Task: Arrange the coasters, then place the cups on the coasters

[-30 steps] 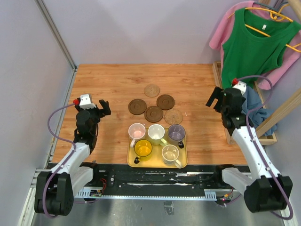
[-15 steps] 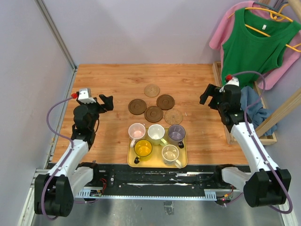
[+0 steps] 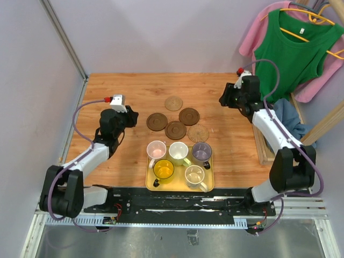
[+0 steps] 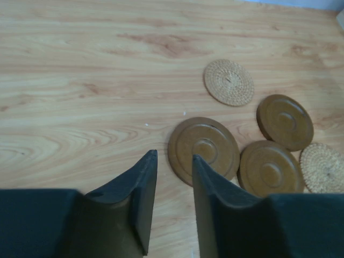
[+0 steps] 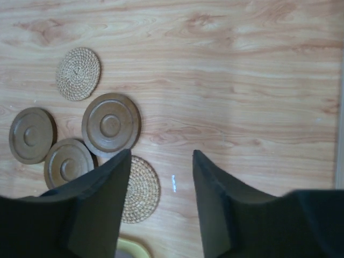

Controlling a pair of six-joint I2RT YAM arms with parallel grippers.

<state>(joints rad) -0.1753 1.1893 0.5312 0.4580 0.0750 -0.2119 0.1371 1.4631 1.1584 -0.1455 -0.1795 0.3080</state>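
The coasters (image 3: 176, 129) lie bunched on the table (image 3: 123, 91), some edges touching, just beyond the tray (image 3: 149, 185) holding the cups (image 3: 178, 153), so the left end effector (image 4: 173, 161), jaws narrowly apart and empty, or the right end effector (image 5: 161, 156), wider and empty, may drag a neighbour while pinching one thin disc

Five coasters (image 3: 176, 130) flat, clustered, two maybe overlapping; five cups (image 3: 178, 152) upright on tray (image 3: 148, 180) just beside.

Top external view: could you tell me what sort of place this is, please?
Probably a robotics lab test cell: a wooden table walled by grey panels, a black mounting rail along its near edge, and a green top hanging beside it.
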